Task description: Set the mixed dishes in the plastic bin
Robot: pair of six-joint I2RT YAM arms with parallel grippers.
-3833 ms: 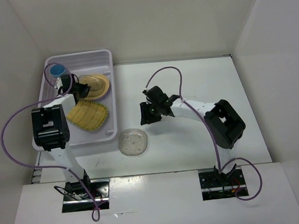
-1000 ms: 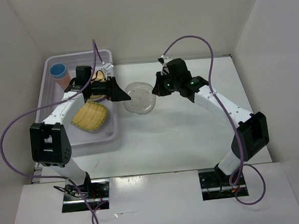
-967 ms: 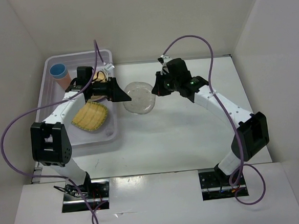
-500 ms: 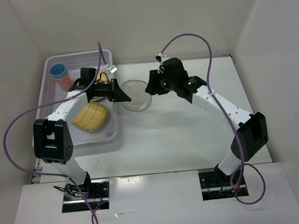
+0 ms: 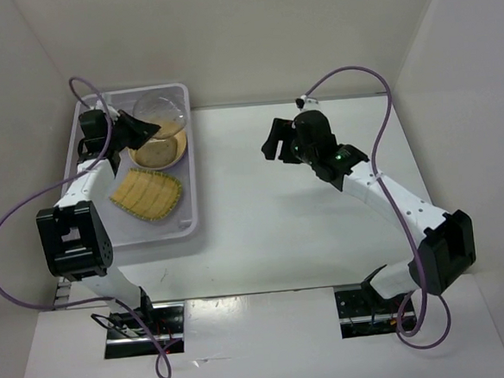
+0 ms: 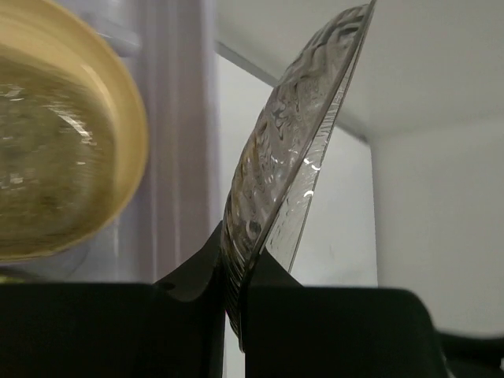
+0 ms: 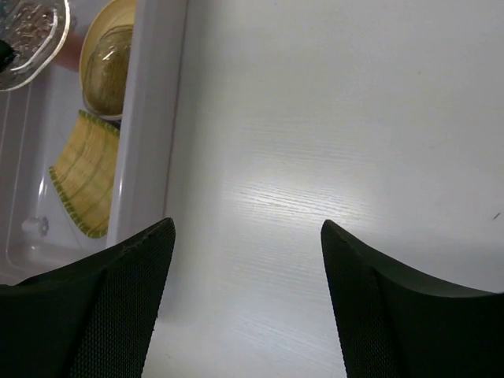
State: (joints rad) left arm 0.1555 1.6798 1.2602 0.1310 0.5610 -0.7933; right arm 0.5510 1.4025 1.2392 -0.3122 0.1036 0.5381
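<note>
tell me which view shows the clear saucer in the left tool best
Top external: the clear saucer shows nearly whole, held by the left tool above the bin. Left wrist sees it only edge-on, pinched at its lower rim. Right wrist catches part of it in the top-left corner.

Bin point(image 5: 190, 163): on desk point(image 5: 306, 220), far left. In it: round plate point(image 5: 170, 151), far right; woven plate point(image 5: 146, 196), just nearer. Saucer point(image 5: 161, 104): tilted above bin's far end, over round plate.
</note>
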